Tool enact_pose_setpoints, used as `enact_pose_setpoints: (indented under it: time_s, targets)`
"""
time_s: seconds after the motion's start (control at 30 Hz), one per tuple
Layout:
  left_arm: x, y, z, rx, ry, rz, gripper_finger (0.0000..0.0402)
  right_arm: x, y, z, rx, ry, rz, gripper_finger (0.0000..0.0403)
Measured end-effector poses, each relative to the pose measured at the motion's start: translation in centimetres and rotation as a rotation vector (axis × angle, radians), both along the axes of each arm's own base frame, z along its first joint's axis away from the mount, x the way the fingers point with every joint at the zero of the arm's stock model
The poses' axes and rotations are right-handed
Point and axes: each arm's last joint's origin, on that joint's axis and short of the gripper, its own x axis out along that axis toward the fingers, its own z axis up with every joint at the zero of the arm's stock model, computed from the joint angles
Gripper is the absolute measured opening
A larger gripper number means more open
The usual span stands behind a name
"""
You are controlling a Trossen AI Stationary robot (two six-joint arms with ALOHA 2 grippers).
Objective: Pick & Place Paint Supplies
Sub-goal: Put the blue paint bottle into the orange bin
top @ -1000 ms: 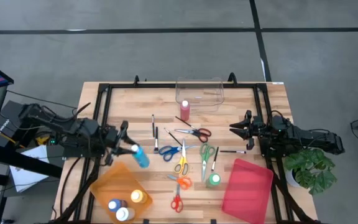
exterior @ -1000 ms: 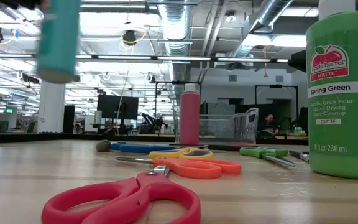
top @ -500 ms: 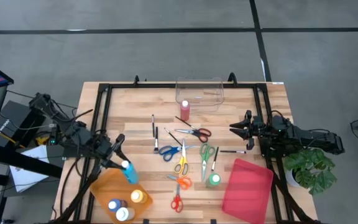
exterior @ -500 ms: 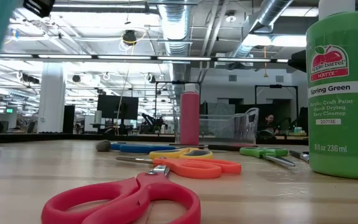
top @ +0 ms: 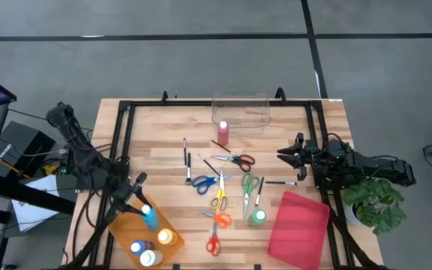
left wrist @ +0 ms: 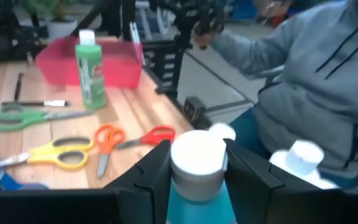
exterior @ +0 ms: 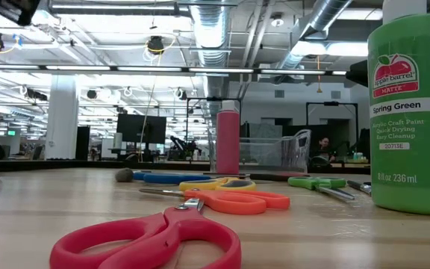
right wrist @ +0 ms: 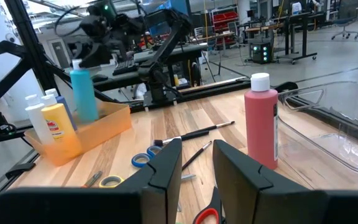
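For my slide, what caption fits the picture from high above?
Left hand lowers a blue paint bottle into the orange tray; scissors and brushes wait mid-table.

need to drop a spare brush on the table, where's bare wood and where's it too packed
Bare wood lies along the far left strip between the table frame and the thin brushes, and on the far right between the clear bin and the right pincer. It is crowded in the middle, where scissors and the green bottle cluster. The orange tray is filling with bottles.
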Motion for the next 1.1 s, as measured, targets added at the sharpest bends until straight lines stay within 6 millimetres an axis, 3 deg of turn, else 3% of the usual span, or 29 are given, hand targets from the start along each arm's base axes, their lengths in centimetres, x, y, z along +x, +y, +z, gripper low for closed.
enact_pose_setpoints:
  time_s: [0.67,1.1]
  targets:
    - [1.0,-3.6,-3.1,0.063,0.011,-0.014,0.0119,0.0,0.0,0.0,0.000,0.000,-0.001,0.0089]
    - [1.4,-4.1,-3.7,0.091,0.025,-0.003,0.0130,0.0,0.0,0.0,0.006,-0.001,-0.002,0.0089]
